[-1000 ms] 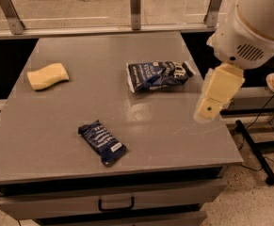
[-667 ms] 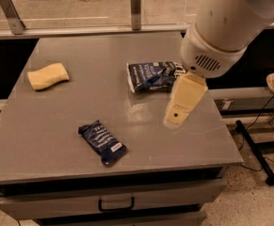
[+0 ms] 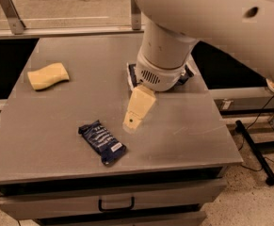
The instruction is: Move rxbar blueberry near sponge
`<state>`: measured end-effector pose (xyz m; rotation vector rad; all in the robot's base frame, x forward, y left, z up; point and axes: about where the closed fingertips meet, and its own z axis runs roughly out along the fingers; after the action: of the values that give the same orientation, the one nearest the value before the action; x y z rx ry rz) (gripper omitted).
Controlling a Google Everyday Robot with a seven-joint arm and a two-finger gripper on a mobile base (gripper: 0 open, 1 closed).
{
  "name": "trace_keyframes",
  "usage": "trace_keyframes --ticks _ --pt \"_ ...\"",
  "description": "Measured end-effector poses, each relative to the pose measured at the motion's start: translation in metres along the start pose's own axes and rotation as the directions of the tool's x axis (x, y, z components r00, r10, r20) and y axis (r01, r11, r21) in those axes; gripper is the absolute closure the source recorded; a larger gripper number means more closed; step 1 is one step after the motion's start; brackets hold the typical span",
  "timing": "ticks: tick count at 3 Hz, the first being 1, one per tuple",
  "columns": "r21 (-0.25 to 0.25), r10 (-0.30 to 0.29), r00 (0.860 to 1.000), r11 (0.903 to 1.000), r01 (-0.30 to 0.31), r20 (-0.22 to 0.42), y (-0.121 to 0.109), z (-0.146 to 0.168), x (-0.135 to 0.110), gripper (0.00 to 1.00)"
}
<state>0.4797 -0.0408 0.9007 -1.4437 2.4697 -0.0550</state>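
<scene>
One cream tapered claw (image 3: 132, 120), state unclear, hovers beside crinkly dark-blue rxbar blueberry (image 3: 102, 142); wavy sponge (image 3: 48, 76) apart.

Table (image 3: 42, 135): sponge (image 3: 48, 76), rxbar (image 3: 102, 142), bag (image 3: 132, 74); gripper (image 3: 132, 120) above

Gripper (image 3: 132, 123) low, beneath the wrist (image 3: 161, 72)

Dark-blue rxbar blueberry (image 3: 102, 142): flat, face up, turned diagonally, white label patch at the near-right end (lettering too small to read). Pale yellow sponge (image 3: 48, 76): wavy-sided, lying flat, well apart at far left. Gripper (image 3: 131, 125): just right of the bar, pointing down.
</scene>
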Motion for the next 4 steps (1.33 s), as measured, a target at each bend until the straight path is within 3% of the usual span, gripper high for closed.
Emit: trace_keyframes --ticks 2,4 --pt "-0.038 0.168 0.985 0.9852 -0.167 0.045 0.051 0.046 -0.051 0.00" --pt "-0.087 0.198 0.977 0.9779 -0.191 0.081 0.087 0.063 -0.069 0.00"
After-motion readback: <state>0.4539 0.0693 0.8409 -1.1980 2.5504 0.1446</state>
